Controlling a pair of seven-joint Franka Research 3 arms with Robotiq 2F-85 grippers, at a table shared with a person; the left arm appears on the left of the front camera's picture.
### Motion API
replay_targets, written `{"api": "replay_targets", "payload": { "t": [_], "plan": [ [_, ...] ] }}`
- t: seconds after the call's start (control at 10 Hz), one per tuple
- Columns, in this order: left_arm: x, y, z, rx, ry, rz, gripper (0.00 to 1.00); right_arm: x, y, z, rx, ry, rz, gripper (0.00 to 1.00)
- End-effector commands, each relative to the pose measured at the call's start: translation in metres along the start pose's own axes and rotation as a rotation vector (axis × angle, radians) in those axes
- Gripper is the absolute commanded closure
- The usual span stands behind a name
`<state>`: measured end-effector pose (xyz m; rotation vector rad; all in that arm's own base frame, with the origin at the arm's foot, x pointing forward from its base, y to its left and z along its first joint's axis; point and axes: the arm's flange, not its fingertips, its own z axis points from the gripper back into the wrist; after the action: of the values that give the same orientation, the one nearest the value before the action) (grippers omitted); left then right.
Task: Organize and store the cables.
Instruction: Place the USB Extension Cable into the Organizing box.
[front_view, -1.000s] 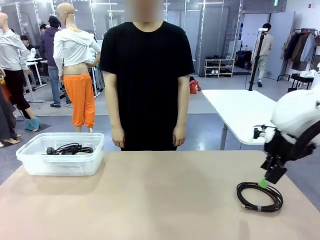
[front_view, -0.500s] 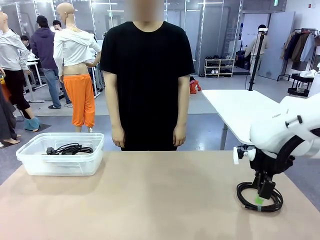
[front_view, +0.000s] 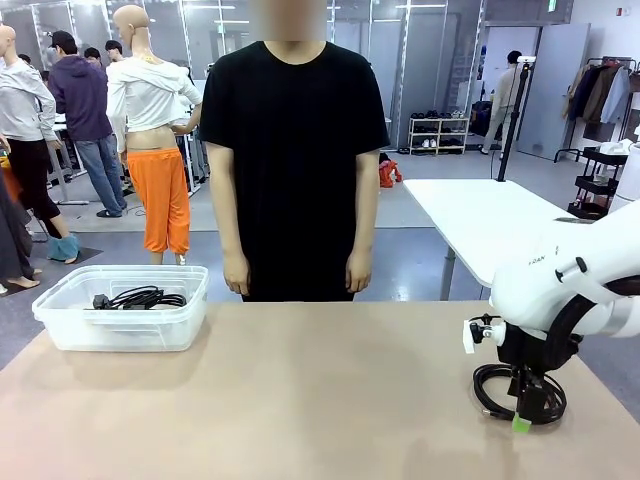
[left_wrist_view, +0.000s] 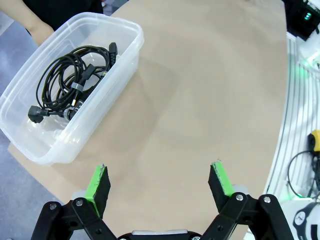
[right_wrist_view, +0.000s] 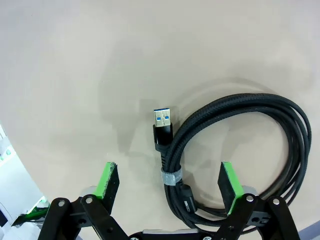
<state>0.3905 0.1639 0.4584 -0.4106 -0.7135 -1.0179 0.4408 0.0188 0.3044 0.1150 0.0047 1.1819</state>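
A coiled black cable (front_view: 498, 394) lies on the table at the right. In the right wrist view this cable (right_wrist_view: 240, 130) has a blue USB plug and a grey tie. My right gripper (front_view: 522, 420) (right_wrist_view: 170, 181) is open, low over it, its green pads astride the tied part of the coil. Two more coiled black cables (front_view: 140, 298) (left_wrist_view: 70, 82) lie in the clear plastic bin (front_view: 60, 330) (left_wrist_view: 127, 37) at the far left; one has a chunky plug. My left gripper (left_wrist_view: 160, 182) is open, hanging above bare table near the bin.
A person in a black shirt (front_view: 295, 150) stands at the far edge with both hands down. The table's middle is bare wood. A white table (front_view: 480, 215) stands behind at the right.
My right arm has come down and toward the front onto the coil on the table; its fingers now straddle the cable. The bin and the person have not moved.
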Motion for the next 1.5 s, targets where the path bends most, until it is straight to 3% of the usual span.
{"api": "replay_targets", "payload": {
  "t": [0.0, 0.2, 0.5, 0.6, 1.3, 1.4],
  "plan": [
    [0.003, -0.001, 0.005, -0.01, 0.014, 0.013, 0.0, 0.006, 0.001, -0.014, -0.025, 0.047, -0.041, 0.0],
    [0.003, -0.001, 0.005, -0.01, 0.014, 0.013, 0.0, 0.004, 0.002, -0.016, -0.044, 0.059, -0.052, 0.0],
    [0.003, -0.001, 0.005, -0.01, 0.014, 0.013, 0.0, 0.007, 0.005, -0.006, -0.076, 0.055, -0.024, 0.88],
    [0.003, -0.001, 0.005, -0.01, 0.014, 0.013, 0.0, 0.008, 0.005, -0.004, -0.08, 0.057, -0.022, 1.0],
    [0.003, -0.001, 0.005, -0.01, 0.014, 0.013, 0.0, 0.015, 0.001, 0.032, -0.137, 0.057, -0.004, 1.0],
    [0.003, -0.001, 0.005, -0.01, 0.014, 0.013, 0.0, 0.021, -0.001, 0.048, -0.155, 0.036, -0.006, 0.94]
  ]
}}
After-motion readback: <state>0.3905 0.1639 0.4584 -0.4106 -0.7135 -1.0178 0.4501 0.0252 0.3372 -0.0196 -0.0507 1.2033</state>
